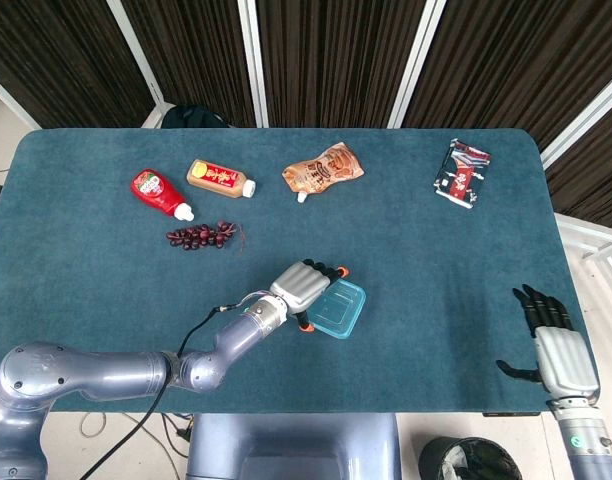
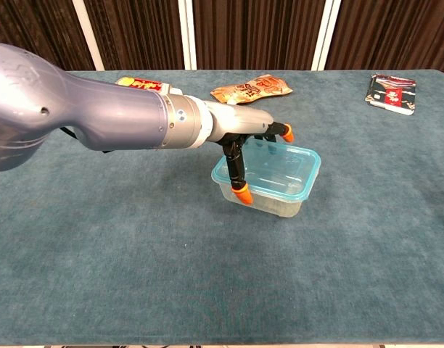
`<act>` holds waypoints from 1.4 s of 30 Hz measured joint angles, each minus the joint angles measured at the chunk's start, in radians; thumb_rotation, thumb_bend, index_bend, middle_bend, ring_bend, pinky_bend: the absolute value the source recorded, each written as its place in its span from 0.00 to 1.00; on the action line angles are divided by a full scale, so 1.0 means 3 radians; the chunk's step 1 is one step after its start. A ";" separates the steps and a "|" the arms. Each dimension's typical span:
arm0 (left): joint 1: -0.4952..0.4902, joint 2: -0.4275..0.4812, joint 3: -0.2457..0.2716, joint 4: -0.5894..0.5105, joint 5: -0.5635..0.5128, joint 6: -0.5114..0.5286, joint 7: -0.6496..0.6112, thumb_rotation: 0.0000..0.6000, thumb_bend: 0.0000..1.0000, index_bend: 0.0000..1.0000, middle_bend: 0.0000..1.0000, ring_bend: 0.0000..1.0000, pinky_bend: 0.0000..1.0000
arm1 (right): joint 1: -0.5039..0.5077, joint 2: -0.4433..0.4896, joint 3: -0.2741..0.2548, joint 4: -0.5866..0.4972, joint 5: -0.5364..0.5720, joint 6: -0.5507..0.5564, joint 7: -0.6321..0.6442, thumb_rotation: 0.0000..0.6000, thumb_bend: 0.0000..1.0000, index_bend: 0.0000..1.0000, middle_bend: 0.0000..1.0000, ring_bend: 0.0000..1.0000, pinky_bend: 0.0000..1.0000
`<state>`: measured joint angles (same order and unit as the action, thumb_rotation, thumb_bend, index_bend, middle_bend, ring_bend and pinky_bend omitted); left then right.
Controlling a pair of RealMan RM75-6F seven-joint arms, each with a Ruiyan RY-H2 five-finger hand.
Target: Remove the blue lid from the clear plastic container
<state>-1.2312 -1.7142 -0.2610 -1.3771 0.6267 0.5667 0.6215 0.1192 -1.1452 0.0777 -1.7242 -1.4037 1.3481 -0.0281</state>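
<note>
The clear plastic container (image 2: pixel 282 204) with its blue lid (image 2: pixel 281 168) stands on the teal table near the front middle, turned a little askew; it also shows in the head view as the container (image 1: pixel 339 309). My left hand (image 2: pixel 238 135) grips its left edge. One orange fingertip (image 2: pixel 241 192) presses the side wall just under the rim, and the others reach over the lid's far edge. From above, the left hand (image 1: pixel 304 285) covers the container's left end. My right hand (image 1: pixel 549 345) hangs off the table's front right corner, fingers spread, holding nothing.
Along the far side lie a red sauce pouch (image 1: pixel 158 192), an orange bottle (image 1: pixel 219 178), a dark grape bunch (image 1: pixel 200 236), a brown pouch (image 1: pixel 323 168) and a snack packet (image 1: pixel 462 173). The table's front edge runs well below the container.
</note>
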 measured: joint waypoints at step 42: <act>-0.0407 0.0027 0.0324 0.0025 -0.0173 -0.0033 -0.0526 1.00 0.03 0.09 0.25 0.25 0.41 | 0.0587 -0.1949 0.0307 -0.0307 0.0698 -0.0121 -0.1431 1.00 0.17 0.00 0.00 0.00 0.00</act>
<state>-1.3533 -1.7063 -0.1637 -1.3694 0.5748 0.5569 0.4638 0.2951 -1.7299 0.1697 -1.8162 -1.1944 1.3118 -0.4573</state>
